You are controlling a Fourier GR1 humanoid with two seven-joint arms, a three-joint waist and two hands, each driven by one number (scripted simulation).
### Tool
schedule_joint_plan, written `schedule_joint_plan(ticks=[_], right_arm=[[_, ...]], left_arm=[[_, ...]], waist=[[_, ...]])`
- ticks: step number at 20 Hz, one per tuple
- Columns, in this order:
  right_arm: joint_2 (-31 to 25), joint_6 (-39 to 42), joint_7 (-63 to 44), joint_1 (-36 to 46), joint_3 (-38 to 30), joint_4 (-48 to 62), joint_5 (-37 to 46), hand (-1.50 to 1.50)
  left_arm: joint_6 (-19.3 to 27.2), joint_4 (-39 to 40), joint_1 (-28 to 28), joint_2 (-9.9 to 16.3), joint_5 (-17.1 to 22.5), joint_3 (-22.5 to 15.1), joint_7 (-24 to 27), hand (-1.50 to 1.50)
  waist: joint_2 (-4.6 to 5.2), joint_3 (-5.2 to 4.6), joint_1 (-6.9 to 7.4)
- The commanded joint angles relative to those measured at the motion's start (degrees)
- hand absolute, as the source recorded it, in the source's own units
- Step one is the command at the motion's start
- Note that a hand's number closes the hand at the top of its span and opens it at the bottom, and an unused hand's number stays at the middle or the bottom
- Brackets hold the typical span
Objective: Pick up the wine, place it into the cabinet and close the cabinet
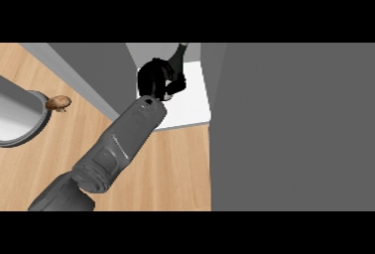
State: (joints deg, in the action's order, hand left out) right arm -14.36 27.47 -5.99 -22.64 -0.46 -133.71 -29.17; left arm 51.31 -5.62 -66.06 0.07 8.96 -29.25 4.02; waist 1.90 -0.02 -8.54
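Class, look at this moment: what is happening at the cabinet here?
One grey forearm reaches from the lower left up into the open cabinet. Its black hand has its fingers curled round a dark bottle, the wine, over the white shelf. A small brown object lies beside a grey round dish on the wooden counter.

Wooden counter point(176, 168), grey round plate point(15, 119) at left, brown mushroom point(58, 102) beside it

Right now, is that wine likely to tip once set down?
Probably: the wine looks tall and narrow, so it could tip. It looks rigid, straight within the left hand curled round it. Its dark surface seems smooth, so maybe slippery.
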Motion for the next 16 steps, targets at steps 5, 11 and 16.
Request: schedule_joint_plan(ticks=[5,11,16], right_arm=[[-0.37,-1.86,-2.28,0.91,-0.14,-3.04,-3.05,-1.5],[-1.22,-0.67,-1.78,1.09,-0.3,-2.66,-3.66,-1.5],[-0.55,-1.16,-1.18,1.04,-0.05,-1.17,-3.52,-1.5]], left_arm=[[2.44,2.01,-0.15,-0.06,-3.04,-3.23,-3.46,-1.5],[3.82,1.93,1.08,-0.06,-5.21,-5.78,-8.46,-1.5],[2.96,1.51,0.91,-0.06,-4.74,-4.85,-8.24,-1.5]], waist=[[0.38,-0.08,0.83],[0.51,-0.03,-0.88],[0.56,-0.08,0.82]])
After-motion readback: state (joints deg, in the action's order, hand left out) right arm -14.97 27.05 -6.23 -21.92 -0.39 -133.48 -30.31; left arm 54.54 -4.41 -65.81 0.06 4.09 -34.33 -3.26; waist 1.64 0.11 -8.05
